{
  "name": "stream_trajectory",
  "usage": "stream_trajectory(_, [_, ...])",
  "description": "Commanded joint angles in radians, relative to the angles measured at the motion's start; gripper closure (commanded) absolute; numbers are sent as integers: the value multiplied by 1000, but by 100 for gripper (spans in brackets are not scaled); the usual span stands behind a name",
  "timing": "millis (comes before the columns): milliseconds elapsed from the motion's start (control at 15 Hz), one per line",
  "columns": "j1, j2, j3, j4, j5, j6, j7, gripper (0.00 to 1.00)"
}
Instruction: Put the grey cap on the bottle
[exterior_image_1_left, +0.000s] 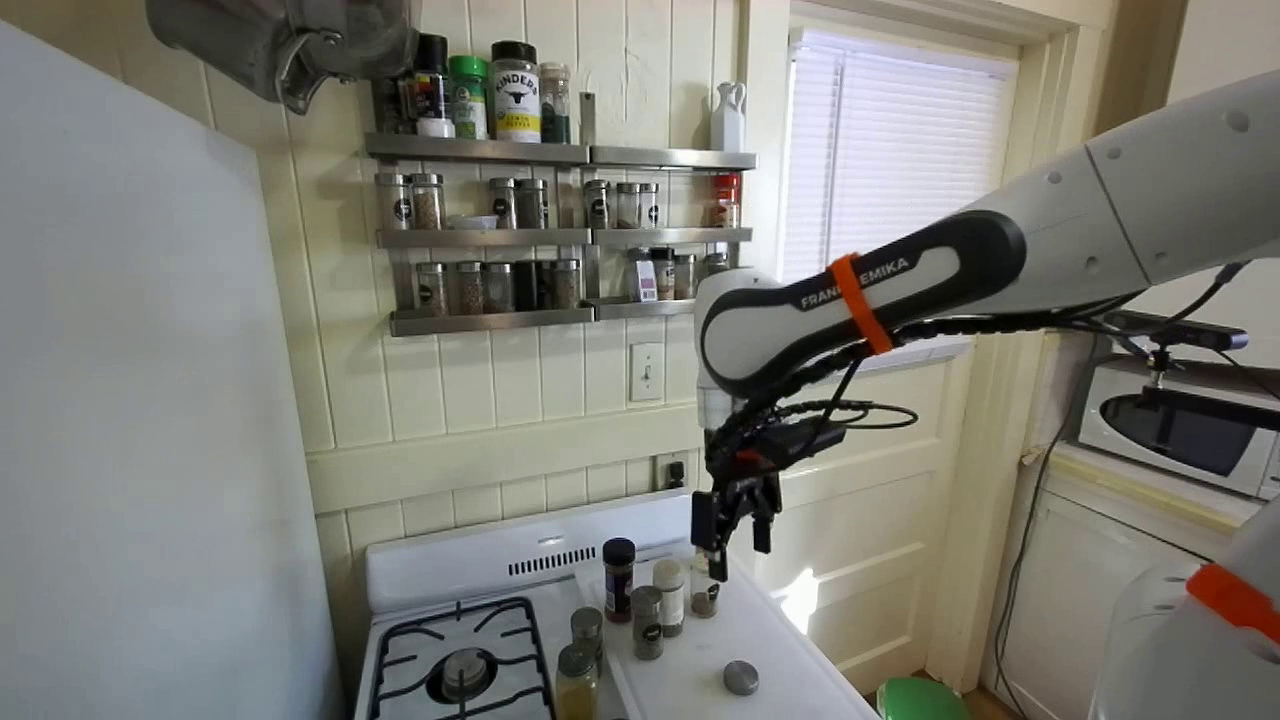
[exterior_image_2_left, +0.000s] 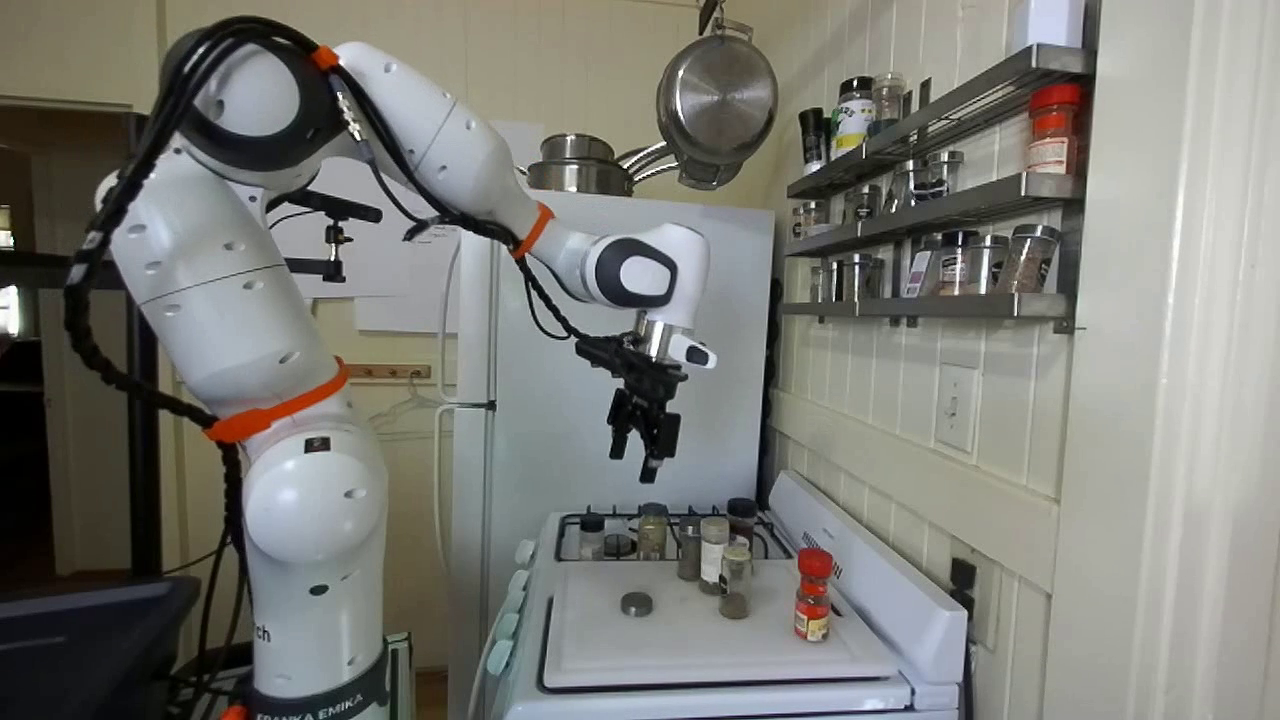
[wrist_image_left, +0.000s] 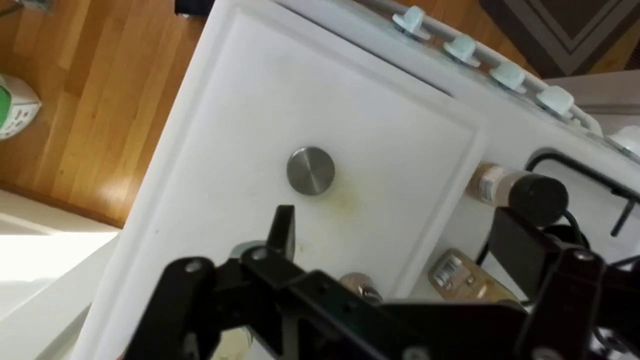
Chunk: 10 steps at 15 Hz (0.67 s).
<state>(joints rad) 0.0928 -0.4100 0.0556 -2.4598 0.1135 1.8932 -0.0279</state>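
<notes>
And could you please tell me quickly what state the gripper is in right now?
Gripper: open, fingers well apart, holding nothing; the grey cap lies loose on the white stove cover.

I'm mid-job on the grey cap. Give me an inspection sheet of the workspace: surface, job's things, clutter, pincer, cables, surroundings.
Surface: white stove cover, with a pale yellow smear beside the grey cap.
Job's things: cap lies flat on the cover, not gripped; one glass jar appears capless, probably the target bottle.
Clutter: red-capped bottle upright on the cover; more spice jars on it and beside it.
Pincer: open, above the cover, holding nothing.
Cables: black cables strapped to the arm with orange bands, some slack looping out near the pincer; snags: nothing seen.
Surroundings: fridge, spice racks, microwave, green-lidded bin.
</notes>
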Motion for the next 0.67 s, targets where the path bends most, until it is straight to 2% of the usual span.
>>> stream_trajectory(0, [-12, 82, 50, -92, -50, 145, 99, 0])
stream_trajectory(133, [-35, 103, 72, -153, -156, 275, 164, 0])
stream_trajectory(200, [-6, 88, 45, -99, -82, 178, 106, 0])
stream_trajectory(600, [-8, 98, 46, -99, -94, 200, 115, 0])
